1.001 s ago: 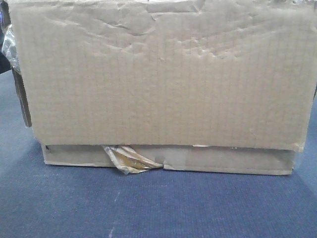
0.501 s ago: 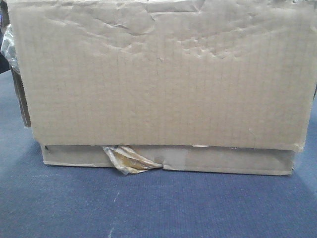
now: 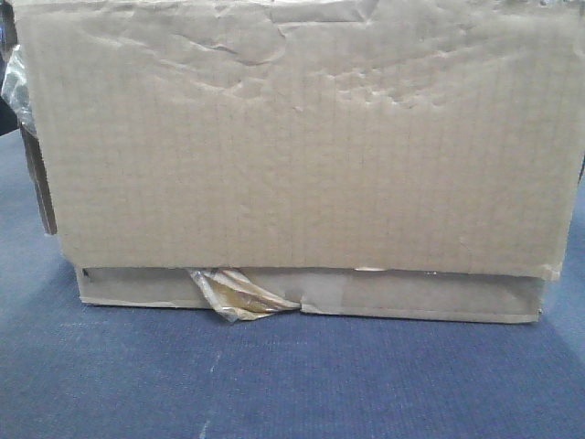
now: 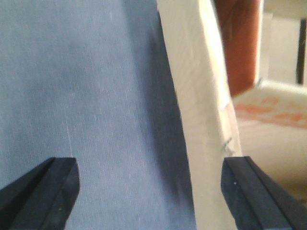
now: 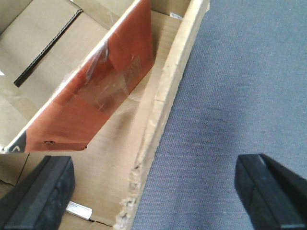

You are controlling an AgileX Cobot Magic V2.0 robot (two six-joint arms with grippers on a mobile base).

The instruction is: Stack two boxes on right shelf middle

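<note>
On the left, the left fingers [image 4: 45, 191] stand wide apart, holding nothing. A pale cardboard wall [image 4: 199, 120] runs up between them, close against the one at the picture's right, and the rest of the gap shows only blue carpet [image 4: 81, 96]. I'd say that arm needs to shift across before closing.

In the middle, the front view shows the big box [image 3: 302, 137], its wrinkled front flap folded down over its side, with torn yellowish tape [image 3: 239, 294] hanging from its front. It sits on the carpet, long axis running side to side. No shelf is in sight.

On the right, the right fingers [image 5: 41, 191] are equally spread and empty. A ragged box edge [image 5: 163, 110] slants between them, roughly centred, with an orange flap [image 5: 96, 91] inside. This arm looks the better placed.

The wrist views show an open box top and how each wall lies between the fingers. The front view shows neither, but it alone shows the front of the box.
</note>
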